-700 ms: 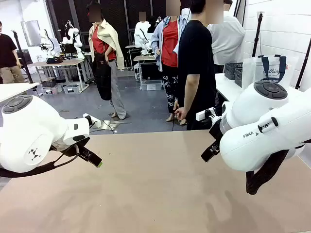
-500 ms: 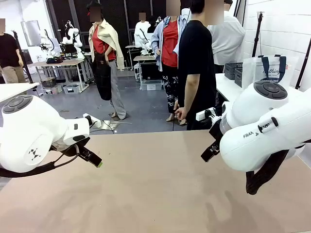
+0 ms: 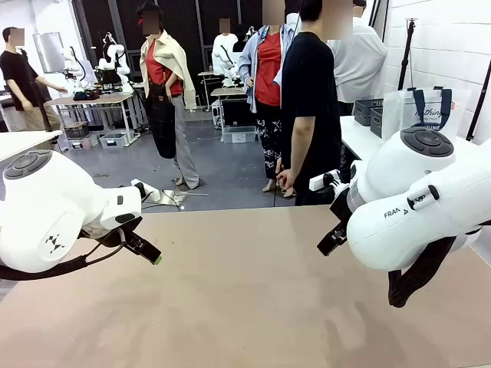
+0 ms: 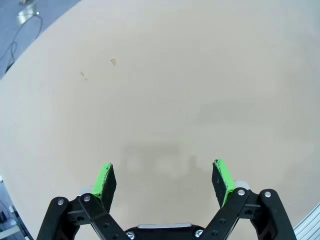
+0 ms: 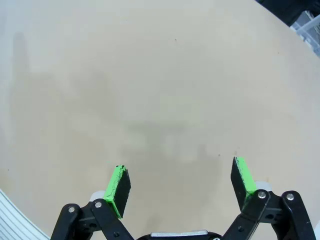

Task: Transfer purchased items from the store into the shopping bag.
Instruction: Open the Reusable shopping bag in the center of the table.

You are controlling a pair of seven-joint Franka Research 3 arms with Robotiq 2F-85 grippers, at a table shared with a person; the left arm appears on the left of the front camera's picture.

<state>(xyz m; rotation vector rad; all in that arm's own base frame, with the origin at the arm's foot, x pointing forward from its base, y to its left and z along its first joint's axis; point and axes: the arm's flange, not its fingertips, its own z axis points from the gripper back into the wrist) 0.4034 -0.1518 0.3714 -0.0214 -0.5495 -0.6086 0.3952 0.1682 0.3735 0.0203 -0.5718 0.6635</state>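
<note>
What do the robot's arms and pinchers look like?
The left arm and right arm are rounded glossy white with grey round caps and black cables. The left gripper and right gripper are black with bright green pads.

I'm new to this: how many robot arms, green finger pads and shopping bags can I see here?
White robot arms: 2 (left arm, right arm)
Green pads: 4 (two on the left gripper, two on the right gripper)
Shopping bag: 1
Total: 7
</note>
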